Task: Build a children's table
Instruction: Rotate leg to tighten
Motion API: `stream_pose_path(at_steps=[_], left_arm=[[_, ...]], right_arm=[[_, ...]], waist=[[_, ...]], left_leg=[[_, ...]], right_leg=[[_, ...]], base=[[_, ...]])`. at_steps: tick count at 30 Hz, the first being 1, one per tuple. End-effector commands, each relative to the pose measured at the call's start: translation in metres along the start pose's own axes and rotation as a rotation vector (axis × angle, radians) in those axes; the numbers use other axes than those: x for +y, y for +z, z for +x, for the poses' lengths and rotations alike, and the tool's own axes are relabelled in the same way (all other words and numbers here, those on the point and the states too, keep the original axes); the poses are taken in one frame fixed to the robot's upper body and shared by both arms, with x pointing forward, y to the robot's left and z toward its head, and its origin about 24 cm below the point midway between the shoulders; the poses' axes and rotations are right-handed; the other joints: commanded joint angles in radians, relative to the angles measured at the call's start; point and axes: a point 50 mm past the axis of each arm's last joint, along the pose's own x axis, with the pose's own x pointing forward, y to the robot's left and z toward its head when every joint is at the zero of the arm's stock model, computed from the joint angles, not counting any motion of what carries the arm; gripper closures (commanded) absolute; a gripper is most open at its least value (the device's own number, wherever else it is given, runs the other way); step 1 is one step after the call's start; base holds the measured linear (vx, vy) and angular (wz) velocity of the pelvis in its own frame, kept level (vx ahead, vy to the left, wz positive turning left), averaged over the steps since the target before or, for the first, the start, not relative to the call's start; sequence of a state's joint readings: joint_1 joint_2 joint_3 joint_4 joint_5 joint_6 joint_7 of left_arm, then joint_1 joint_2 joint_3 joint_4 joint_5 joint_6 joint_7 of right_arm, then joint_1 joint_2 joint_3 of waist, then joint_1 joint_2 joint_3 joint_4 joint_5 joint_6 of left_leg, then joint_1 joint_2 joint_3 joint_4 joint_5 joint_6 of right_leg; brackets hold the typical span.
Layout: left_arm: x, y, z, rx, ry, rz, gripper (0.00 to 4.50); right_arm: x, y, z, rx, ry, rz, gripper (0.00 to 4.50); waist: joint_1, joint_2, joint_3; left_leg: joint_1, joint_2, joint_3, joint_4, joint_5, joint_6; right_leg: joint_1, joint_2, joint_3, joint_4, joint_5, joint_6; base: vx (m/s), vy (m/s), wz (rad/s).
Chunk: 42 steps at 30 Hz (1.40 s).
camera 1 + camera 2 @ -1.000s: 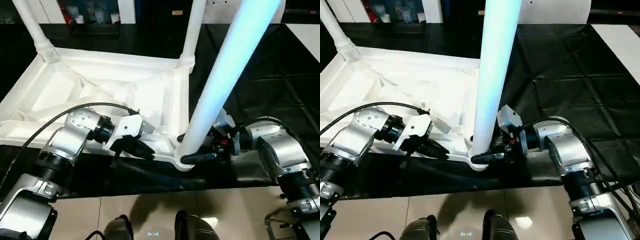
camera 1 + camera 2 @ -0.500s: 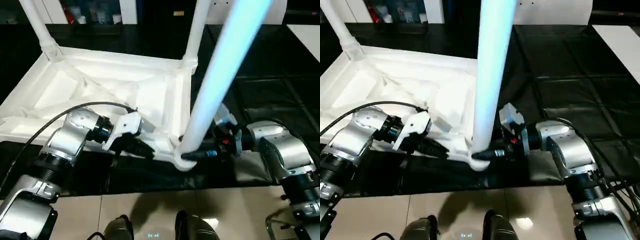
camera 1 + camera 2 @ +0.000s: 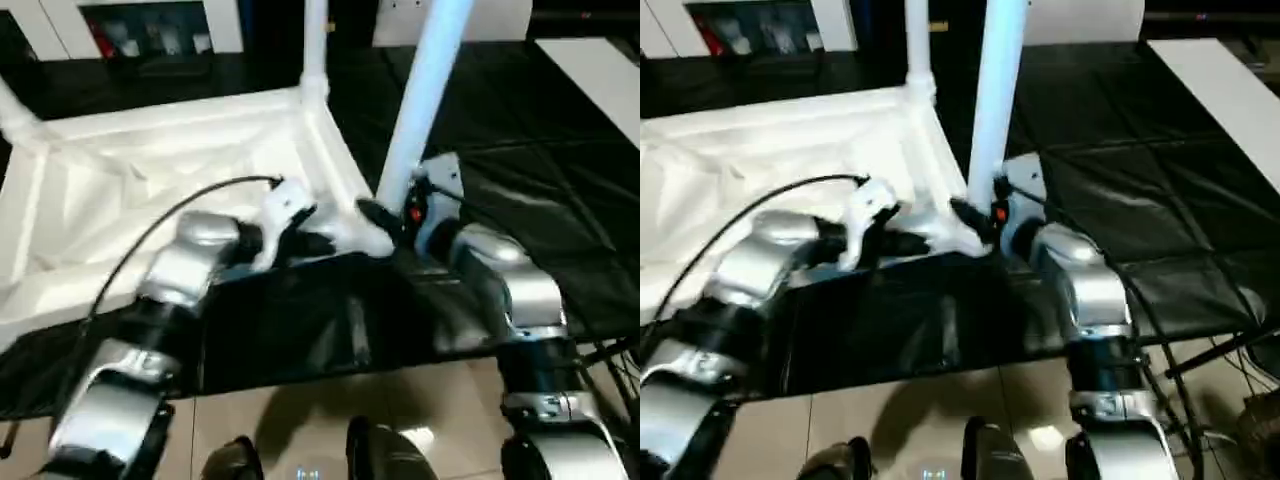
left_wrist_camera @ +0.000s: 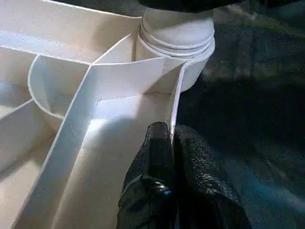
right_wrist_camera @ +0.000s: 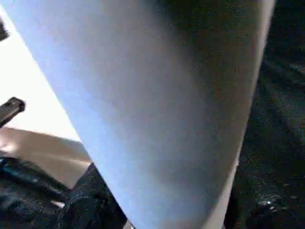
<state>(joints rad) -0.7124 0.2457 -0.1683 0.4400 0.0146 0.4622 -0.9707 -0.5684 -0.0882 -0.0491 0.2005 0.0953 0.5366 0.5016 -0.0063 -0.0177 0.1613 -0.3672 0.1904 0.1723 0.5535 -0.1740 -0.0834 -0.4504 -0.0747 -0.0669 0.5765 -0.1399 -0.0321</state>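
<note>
Table top (image 3: 150,170) lying upside down on black mat (image 3: 560,190), ribs up, legs rising from far corner sockets. Left gripper (image 4: 172,143) clenched on rim wall, prob. steadying top. Right gripper (image 3: 385,220) clasping near-corner leg (image 3: 425,95) at base, apparently seating it in socket.

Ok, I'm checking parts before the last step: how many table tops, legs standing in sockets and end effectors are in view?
table top: 1
legs: 3
left end effector and right end effector: 2
Total: 6
</note>
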Motion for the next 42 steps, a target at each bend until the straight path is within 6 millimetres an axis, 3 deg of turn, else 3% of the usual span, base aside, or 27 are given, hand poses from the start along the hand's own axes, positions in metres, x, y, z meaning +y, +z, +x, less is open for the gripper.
stream_pose_path(at_steps=[1,4,5,11,16,17,19,21,27,32,37,42], left_arm=[[-0.009,0.015,0.024,-0.018,0.109,-0.01,4.5],[-0.012,0.014,0.024,-0.009,0.098,0.007,4.5],[-0.012,0.014,0.023,-0.008,0.094,0.02,4.5],[-0.013,0.008,0.014,-0.012,0.019,0.079,4.5],[-0.016,-0.009,-0.001,0.03,-0.111,0.196,4.5],[-0.016,-0.012,-0.005,0.035,-0.142,0.228,4.5],[-0.014,-0.017,-0.013,0.047,-0.19,0.252,4.5],[-0.012,-0.024,-0.023,0.094,-0.262,0.316,4.5],[-0.014,-0.028,-0.034,0.094,-0.383,0.333,4.5],[-0.017,-0.031,-0.042,0.111,-0.513,0.358,4.5],[-0.02,-0.033,-0.047,0.14,-0.588,0.376,4.5],[-0.02,-0.033,-0.048,0.152,-0.618,0.389,4.5]], right_arm=[[0.075,-0.019,0.03,0.118,0.249,0.066,2.38],[0.078,-0.018,0.032,0.103,0.242,0.044,2.38],[0.077,-0.017,0.032,0.089,0.24,0.037,2.07],[0.058,-0.012,0.021,0.032,0.263,-0.005,1.53],[0.036,-0.013,0.0,-0.006,0.355,-0.061,0.92],[0.032,-0.013,-0.004,-0.009,0.378,-0.083,0.86],[0.025,-0.011,-0.012,-0.03,0.437,-0.138,0.81],[0.016,-0.008,-0.024,-0.028,0.514,-0.197,0.48],[0.01,-0.014,-0.045,0.048,0.717,-0.256,0.48],[0.001,-0.018,-0.059,0.119,0.874,-0.265,0.48],[-0.005,-0.019,-0.062,0.174,0.941,-0.253,0.84],[-0.007,-0.018,-0.061,0.208,0.98,-0.271,1.26]], waist=[[0.006,-0.007,-0.07],[0.004,-0.005,-0.068],[0.003,-0.004,-0.067],[-0.002,-0.003,-0.065],[-0.005,-0.004,-0.072],[-0.006,-0.003,-0.073],[-0.006,-0.004,-0.074],[-0.003,-0.007,-0.073],[0.014,-0.005,-0.069],[0.033,-0.007,-0.073],[0.045,-0.008,-0.075],[0.045,-0.011,-0.074]], left_leg=[[-0.003,0.017,-0.002,-0.054,-0.125,0.071],[-0.003,0.015,-0.001,-0.054,-0.126,0.081],[-0.003,0.016,0.0,-0.054,-0.132,0.09],[-0.003,0.019,-0.002,-0.056,-0.158,0.093],[-0.008,0.022,-0.002,-0.049,-0.112,0.128],[-0.005,0.023,0.001,-0.047,-0.085,0.141],[-0.003,0.023,0.002,-0.046,-0.075,0.157],[0.0,0.024,0.002,-0.045,-0.076,0.17],[0.008,0.033,0.005,-0.045,-0.1,0.161],[0.007,0.035,0.007,-0.042,-0.082,0.17],[0.006,0.035,0.006,-0.041,-0.083,0.158],[0.004,0.035,0.006,-0.04,-0.08,0.155]], right_leg=[[0.071,-0.051,0.044,-0.073,-0.344,-0.16],[0.075,-0.053,0.046,-0.073,-0.316,-0.174],[0.075,-0.052,0.046,-0.073,-0.306,-0.178],[0.075,-0.053,0.046,-0.075,-0.322,-0.176],[0.086,-0.056,0.049,-0.059,-0.193,-0.208],[0.084,-0.054,0.05,-0.053,-0.139,-0.229],[0.086,-0.054,0.049,-0.049,-0.107,-0.247],[0.086,-0.054,0.048,-0.048,-0.115,-0.254],[0.078,-0.057,0.051,-0.047,-0.165,-0.266],[0.08,-0.057,0.05,-0.04,-0.132,-0.276],[0.08,-0.059,0.049,-0.04,-0.148,-0.279],[0.08,-0.059,0.049,-0.04,-0.152,-0.274]], base=[[0.0,0.0,0.0],[0.0,0.0,0.0],[0.0,0.0,0.0],[0.0,0.0,0.0],[0.0,0.0,0.0],[0.0,0.0,0.0],[0.0,0.0,0.0],[0.0,0.0,0.0],[0.0,0.0,0.0],[0.0,0.0,0.0],[0.0,0.0,0.0],[0.0,0.0,0.0]])
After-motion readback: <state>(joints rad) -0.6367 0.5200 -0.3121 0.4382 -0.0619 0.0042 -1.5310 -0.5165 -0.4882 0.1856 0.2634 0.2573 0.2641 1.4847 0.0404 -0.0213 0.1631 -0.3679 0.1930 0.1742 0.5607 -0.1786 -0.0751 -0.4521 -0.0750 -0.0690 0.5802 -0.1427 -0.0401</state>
